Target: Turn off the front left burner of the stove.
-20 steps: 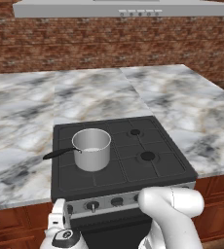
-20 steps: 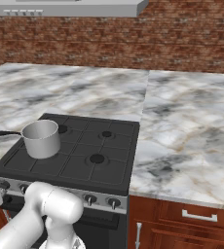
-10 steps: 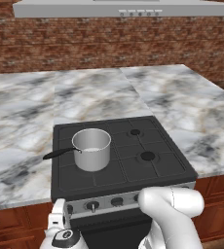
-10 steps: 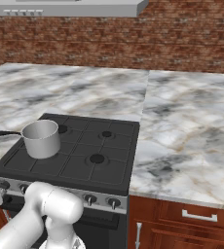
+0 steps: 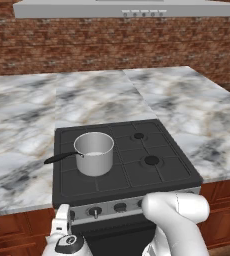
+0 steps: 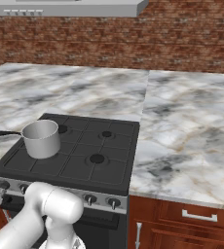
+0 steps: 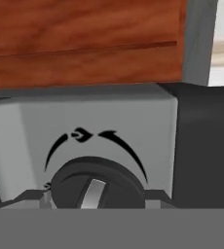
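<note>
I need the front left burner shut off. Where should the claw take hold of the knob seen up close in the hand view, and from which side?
Grip the knob by its round black rim, fingers either side of the raised silver bar, coming straight at the silver control strip from the front: the knob faces outward, so a head-on hold probably allows a twist.

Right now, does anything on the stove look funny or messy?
Nothing is spilled or broken. The pot stands upright on the stove, its dark handle poking over the left edge. The tool is at the knob.

No readable text; only black arc markings above a knob (image 7: 97,187).
</note>
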Available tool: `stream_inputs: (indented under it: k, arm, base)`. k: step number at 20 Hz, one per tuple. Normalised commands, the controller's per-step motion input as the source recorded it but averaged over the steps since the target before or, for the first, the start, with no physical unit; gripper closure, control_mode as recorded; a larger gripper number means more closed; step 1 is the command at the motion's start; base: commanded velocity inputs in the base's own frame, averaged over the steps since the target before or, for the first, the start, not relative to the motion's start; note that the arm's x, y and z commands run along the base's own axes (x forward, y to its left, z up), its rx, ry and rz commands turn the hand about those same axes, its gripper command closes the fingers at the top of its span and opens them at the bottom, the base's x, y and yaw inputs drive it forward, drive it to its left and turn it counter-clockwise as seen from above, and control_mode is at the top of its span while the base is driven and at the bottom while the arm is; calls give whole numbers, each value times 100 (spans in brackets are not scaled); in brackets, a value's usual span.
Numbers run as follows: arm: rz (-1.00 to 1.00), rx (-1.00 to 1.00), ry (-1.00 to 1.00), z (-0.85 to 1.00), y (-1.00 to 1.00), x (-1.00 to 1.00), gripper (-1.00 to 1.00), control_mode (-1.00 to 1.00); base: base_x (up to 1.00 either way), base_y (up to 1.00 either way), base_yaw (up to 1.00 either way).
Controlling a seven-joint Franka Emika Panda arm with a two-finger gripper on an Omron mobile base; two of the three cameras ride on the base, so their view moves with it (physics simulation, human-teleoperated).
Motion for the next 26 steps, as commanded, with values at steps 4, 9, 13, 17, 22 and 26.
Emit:
stream_inputs:
  k: [4, 9, 13, 17, 22, 26]
  arm:
    - [0, 17, -14, 0, 20, 0, 100, -100]
    - [0, 5, -20, 0, 32, 0, 100, -100]
    - [0, 0, -18, 0, 34, 0, 100, -100]
    - [0, 1, -10, 3, 10, 7, 100, -100]
    - [0, 8, 0, 11, 2, 4, 100, -100]
    - [-1, 21, 0, 3, 5, 0, 100, -100]
  base:
    - [0, 0, 0]
    - [0, 0, 0]
    - [0, 0, 0]
    - [0, 0, 0]
    - [0, 0, 0]
    - [0, 0, 0]
